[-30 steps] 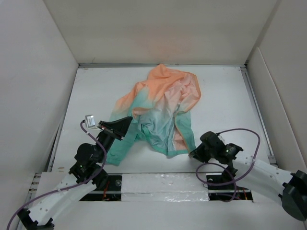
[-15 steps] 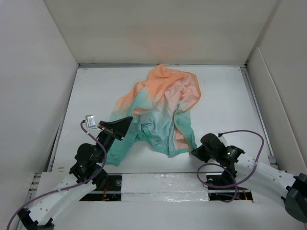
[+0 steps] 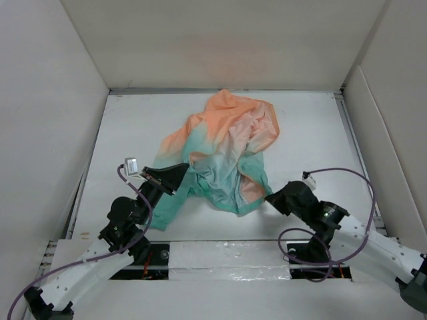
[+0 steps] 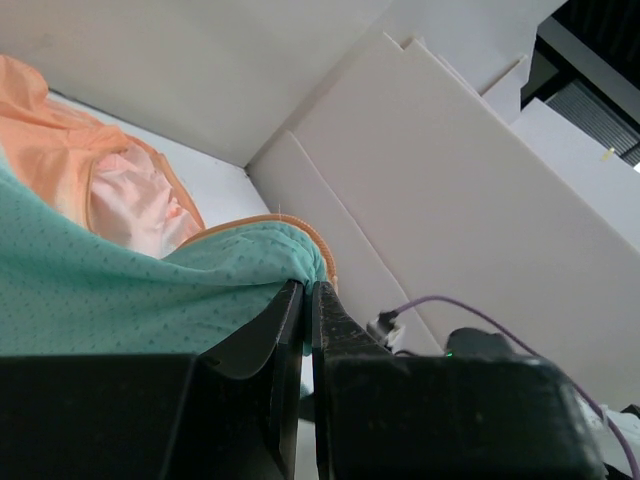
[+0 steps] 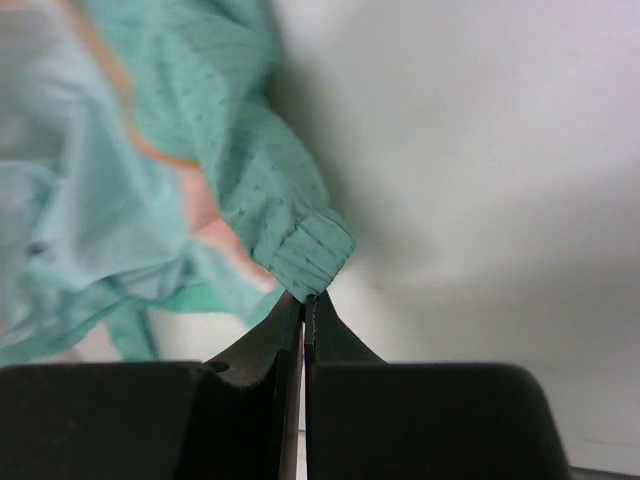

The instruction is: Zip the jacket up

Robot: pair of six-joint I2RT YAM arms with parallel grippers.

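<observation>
The jacket (image 3: 223, 150) lies crumpled mid-table, orange at the far side and teal toward me. My left gripper (image 3: 180, 175) is shut on a teal fold at the jacket's near left. In the left wrist view the closed jaws (image 4: 308, 288) pinch teal cloth beside an orange zipper edge (image 4: 318, 250). My right gripper (image 3: 269, 198) is shut at the jacket's near right corner. In the right wrist view its tips (image 5: 305, 297) pinch the teal hem corner (image 5: 312, 250). The zipper slider is not visible.
White walls (image 3: 53, 100) enclose the table on the left, far and right sides. Purple cables (image 3: 347, 175) loop from both arms. A foil-taped strip (image 3: 227, 257) runs along the near edge between the arm bases.
My right gripper has moved away from the near edge toward the jacket, and the jacket's near right corner has shifted with it. My left gripper has edged slightly right, still holding the teal fold.
</observation>
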